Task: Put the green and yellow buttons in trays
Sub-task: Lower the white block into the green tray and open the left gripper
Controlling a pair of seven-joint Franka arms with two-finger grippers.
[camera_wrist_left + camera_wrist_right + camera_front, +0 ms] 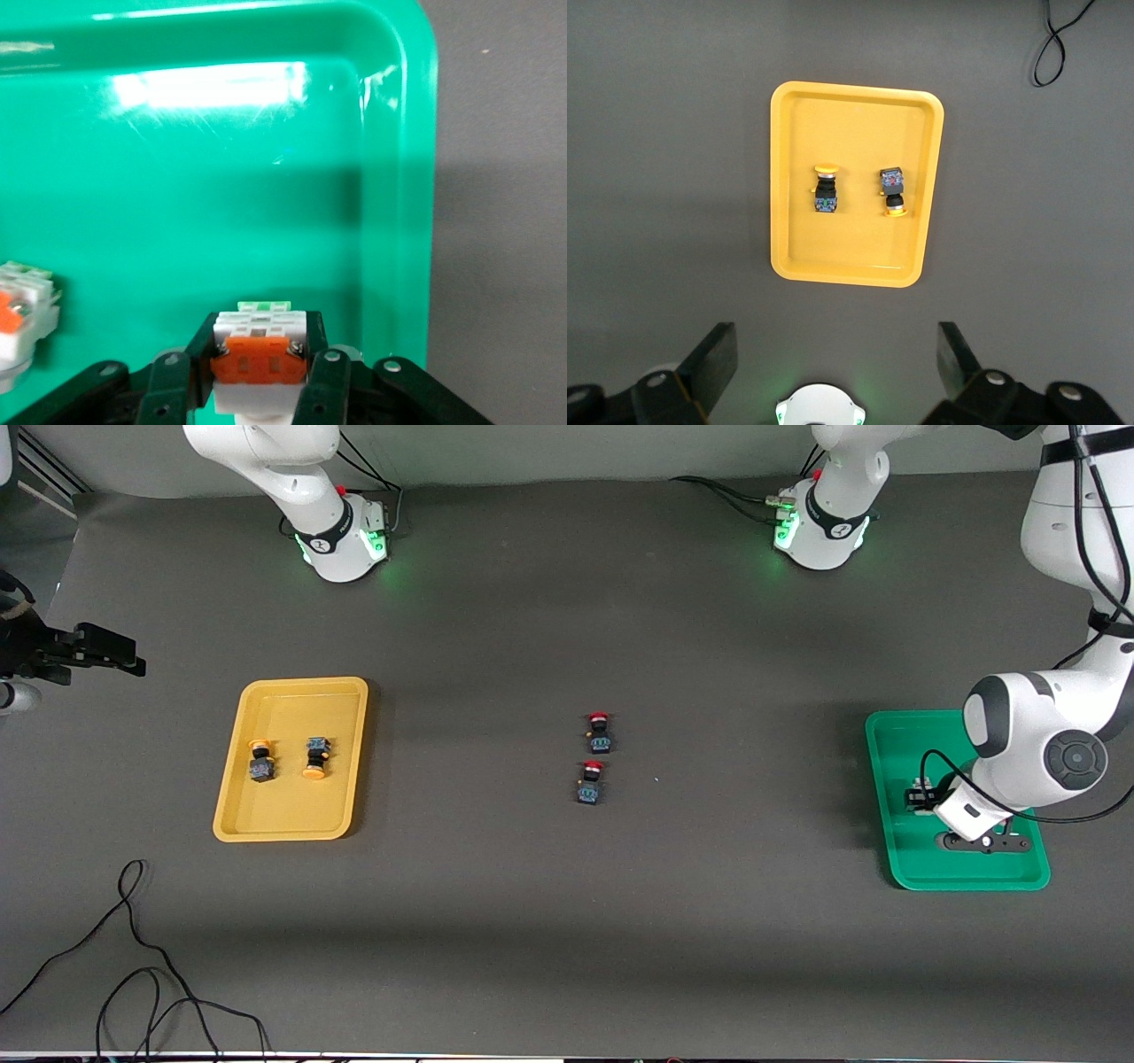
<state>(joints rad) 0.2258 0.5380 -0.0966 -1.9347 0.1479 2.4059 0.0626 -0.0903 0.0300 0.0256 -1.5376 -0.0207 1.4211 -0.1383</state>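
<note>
Left hand (pixel 983 841) is down low in the green tray (pixel 889 797), arm folded over it, with what looks like the other white-grey button (pixel 921 795) just beside. Both yellow buttons (pixel 260 762) lie in the yellow tray (pixel 301 691).

Left wrist view: fingers (pixel 173 390) clamped on a white-grey button (pixel 257 354) over the tray floor, so last drop-off; next, let go.

Right wrist view: right hand (pixel 833 363) waits wide open, high over the yellow tray.

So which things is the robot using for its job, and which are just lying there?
For the job:
- yellow tray with two yellow buttons
- green tray with one white button in it
- left hand shut on another white button

Lying about:
- two red buttons
- black cable
</note>
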